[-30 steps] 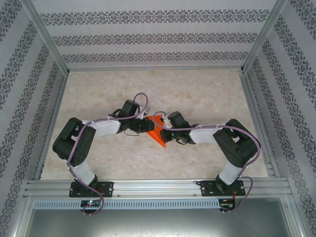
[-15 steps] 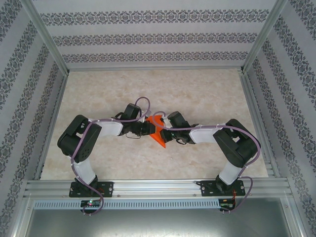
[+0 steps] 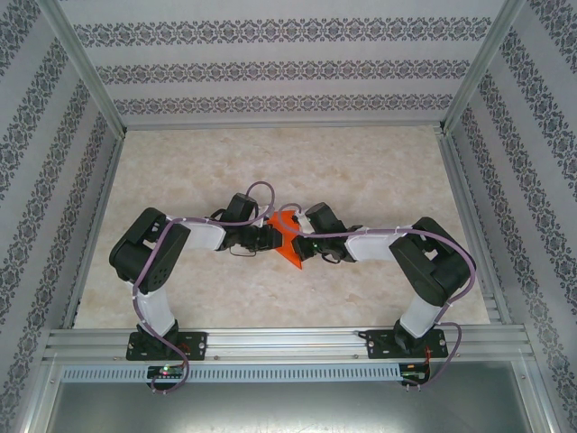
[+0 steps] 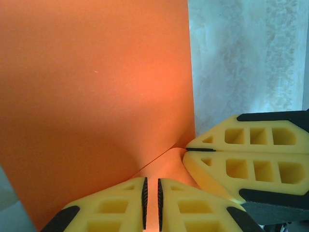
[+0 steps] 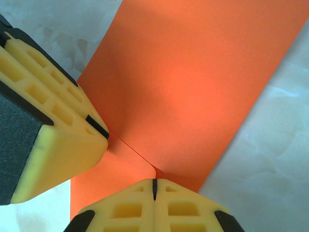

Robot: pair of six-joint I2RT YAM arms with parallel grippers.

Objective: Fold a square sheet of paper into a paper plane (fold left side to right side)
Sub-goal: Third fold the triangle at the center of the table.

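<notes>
Where the paper sits, top view: the orange paper (image 3: 290, 254) is dead centre of the frame on the pale marbled table (image 3: 379, 171), wedged between the two arm tips and narrowing to a point toward the bottom.
Left gripper, top view: the left gripper (image 3: 269, 236) comes in from the left and touches the paper's left side. It's too small here to read the fingers.
Right gripper, top view: the right gripper (image 3: 305, 245) comes in from the right, tight against the paper's other side.
Paper, left wrist view: the paper (image 4: 96, 87) covers the left and middle of the frame, with the table (image 4: 241, 58) at upper right. A crease runs from bottom centre up toward the right.
Left gripper, left wrist view: the left gripper (image 4: 151, 186) is at bottom centre, its yellow pads nearly together with a thin strip of orange between them, so it's not clamped on the paper.
Right gripper, left wrist view: the right gripper (image 4: 186, 150) is at lower right, pads pressed together, tips at the end of that crease.
Paper, right wrist view: the paper (image 5: 193, 82) runs from bottom centre to the upper right, with the table (image 5: 270, 159) at lower right.
Right gripper, right wrist view: the right gripper (image 5: 154, 181) is at bottom centre, pads squeezed together on the paper where a crease meets them.
Left gripper, right wrist view: the left gripper (image 5: 105, 135) is on the left of the frame, its tips touching the paper's left edge.
</notes>
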